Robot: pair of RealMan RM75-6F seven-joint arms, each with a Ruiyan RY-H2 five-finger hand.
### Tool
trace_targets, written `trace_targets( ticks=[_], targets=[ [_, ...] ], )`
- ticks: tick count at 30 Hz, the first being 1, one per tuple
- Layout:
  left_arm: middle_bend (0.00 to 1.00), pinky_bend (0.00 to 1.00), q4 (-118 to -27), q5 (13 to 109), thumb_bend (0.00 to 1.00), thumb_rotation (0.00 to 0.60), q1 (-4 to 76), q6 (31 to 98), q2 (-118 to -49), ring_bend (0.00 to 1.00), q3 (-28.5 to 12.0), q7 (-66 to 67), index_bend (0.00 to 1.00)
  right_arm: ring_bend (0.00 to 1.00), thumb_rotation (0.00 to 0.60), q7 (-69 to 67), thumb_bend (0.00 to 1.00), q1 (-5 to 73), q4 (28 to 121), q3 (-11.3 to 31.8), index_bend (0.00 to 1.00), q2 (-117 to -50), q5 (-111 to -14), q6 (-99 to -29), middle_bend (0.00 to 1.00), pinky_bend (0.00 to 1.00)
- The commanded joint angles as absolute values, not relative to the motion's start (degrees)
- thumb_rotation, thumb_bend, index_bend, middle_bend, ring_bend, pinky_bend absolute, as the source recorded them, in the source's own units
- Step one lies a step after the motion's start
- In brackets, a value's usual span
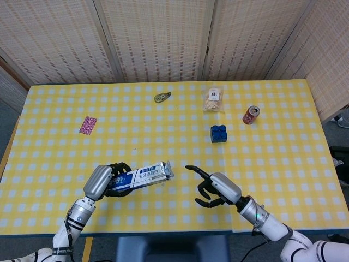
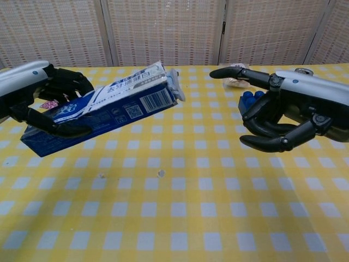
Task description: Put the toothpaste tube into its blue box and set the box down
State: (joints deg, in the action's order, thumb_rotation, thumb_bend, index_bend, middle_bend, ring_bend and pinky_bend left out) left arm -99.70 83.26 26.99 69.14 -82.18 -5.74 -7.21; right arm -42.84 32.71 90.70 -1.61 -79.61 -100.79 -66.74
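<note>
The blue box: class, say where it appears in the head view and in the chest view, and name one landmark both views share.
Head view: the blue box lies low and left of centre, held by the left hand.
Chest view: the box fills the upper left, tilted up to the right, gripped by the same hand.
Shared landmark: the blue block, on the table beyond the right hand.

My left hand (image 1: pixel 108 179) grips the blue box (image 1: pixel 139 176) by its left end, the box lying lengthwise with its open flap end pointing toward my right hand (image 1: pixel 214 188). That hand holds nothing, one finger stretched toward the box and the rest curled under. Well beyond the box sit a blue brick (image 1: pixel 218 133), a red can (image 1: pixel 251 114), a snack bag (image 1: pixel 214 100) and a pink packet (image 1: pixel 87 124).
</note>
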Motion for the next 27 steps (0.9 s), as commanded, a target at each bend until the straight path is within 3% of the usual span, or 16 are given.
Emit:
trace_targets(
  ticks=[1, 27],
  targets=[
    [0.64, 0.58, -99.92, 83.41, 0.37, 0.600, 27.05, 69.17, -82.12, 0.51, -5.78, -7.32, 0.53, 0.96, 0.600, -42.73, 0.39, 33.13, 90.51, -1.62, 0.00, -80.04, -100.26, -66.31, 0.85, 1.00],
    [0.64, 0.58, -100.90, 84.12, 0.37, 0.600, 27.93, 68.41, -81.49, 0.51, -5.85, -7.80, 0.53, 0.96, 0.600, -44.17, 0.39, 37.53, 90.91, -1.87, 0.00, -84.71, -98.11, -62.70, 0.85, 1.00]
  ],
)
